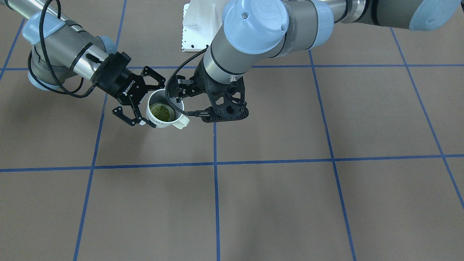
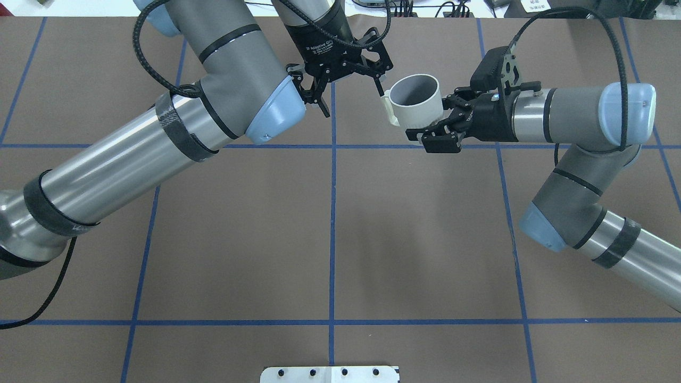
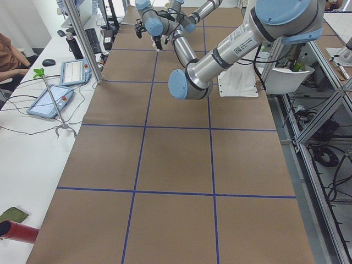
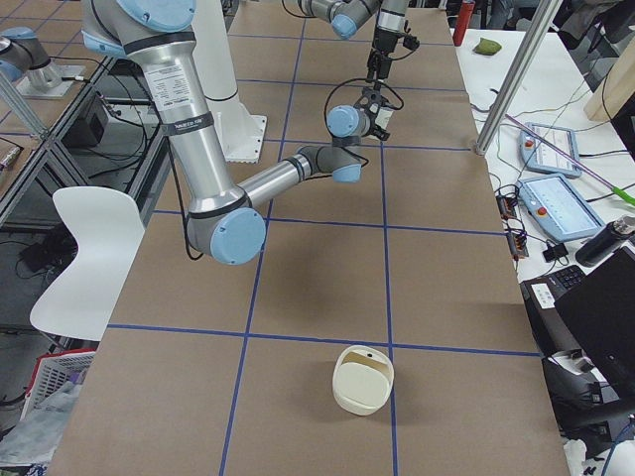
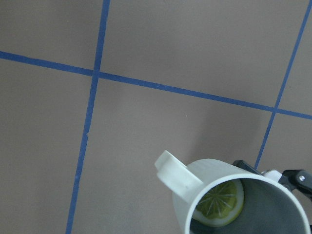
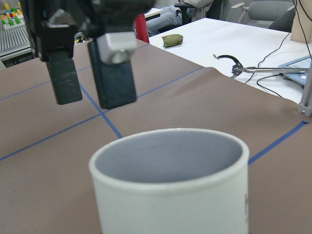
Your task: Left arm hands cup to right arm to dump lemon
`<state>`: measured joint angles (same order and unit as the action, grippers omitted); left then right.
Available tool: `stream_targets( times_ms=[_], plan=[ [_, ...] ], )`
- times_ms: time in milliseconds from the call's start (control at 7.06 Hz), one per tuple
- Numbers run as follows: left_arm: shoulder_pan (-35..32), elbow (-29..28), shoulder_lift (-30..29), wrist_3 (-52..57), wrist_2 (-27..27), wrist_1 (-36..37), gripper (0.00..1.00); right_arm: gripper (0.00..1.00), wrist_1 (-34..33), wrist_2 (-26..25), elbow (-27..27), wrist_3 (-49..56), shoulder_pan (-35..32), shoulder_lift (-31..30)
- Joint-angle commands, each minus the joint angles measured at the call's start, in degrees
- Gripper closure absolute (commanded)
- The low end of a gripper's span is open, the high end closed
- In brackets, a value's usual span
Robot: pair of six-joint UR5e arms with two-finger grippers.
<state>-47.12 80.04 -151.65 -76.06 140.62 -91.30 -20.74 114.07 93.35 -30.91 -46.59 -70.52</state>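
I'm looking at a brown worktop ruled into large squares by blue tape. Nearest the robot, a white metal plate with a row of dark holes sits at the worktop's edge.

From there both arms reach outward. The thick silver left arm with light-blue joint caps comes in from its side, a braided black cable looping over it. The slimmer silver right arm bends in from the other side.

They meet over the far part of the worktop, beyond the cross tape line and just to the right of the centre line. The right arm's black end effector, lettered ROBOTIQ, has its two fingers closed against opposite sides of a small off-white cylindrical mug. It holds the mug roughly upright, mouth up, clear of the surface.

A dull yellow-green lemon slice lies on the mug's grey inside, against the bottom. The mug's side handle points toward the left arm.

The left arm's black end effector hangs just beside that handle. Its fingers are spread wide and grip nothing, though one fingertip is very close to the handle and I can't tell whether it touches.

Beyond the worktop, a white desk carries blue-edged handheld control pendants.
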Motion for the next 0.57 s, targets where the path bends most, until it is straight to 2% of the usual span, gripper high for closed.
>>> stream_targets(
  times_ms=[0, 142, 283, 425],
  plan=[
    [-1.04, 0.02, 0.04, -0.06, -0.17, 0.24, 0.00, 0.97, 0.08, 0.54, 0.25, -0.11, -7.77, -5.82],
    [-1.40, 0.02, 0.12, -0.06, -0.17, 0.33, 0.00, 0.96, 0.17, 0.80, 0.34, -0.02, -12.60, -9.16],
    [-1.40, 0.02, 0.12, -0.06, -0.17, 0.42, 0.00, 0.89, 0.17, 0.54, 0.34, -0.02, -15.96, -12.50],
    [-1.57, 0.11, 0.12, -0.14, -0.17, 0.51, 0.00, 0.87, 0.17, -0.76, 0.34, 0.06, -18.95, -14.97]
  ],
)
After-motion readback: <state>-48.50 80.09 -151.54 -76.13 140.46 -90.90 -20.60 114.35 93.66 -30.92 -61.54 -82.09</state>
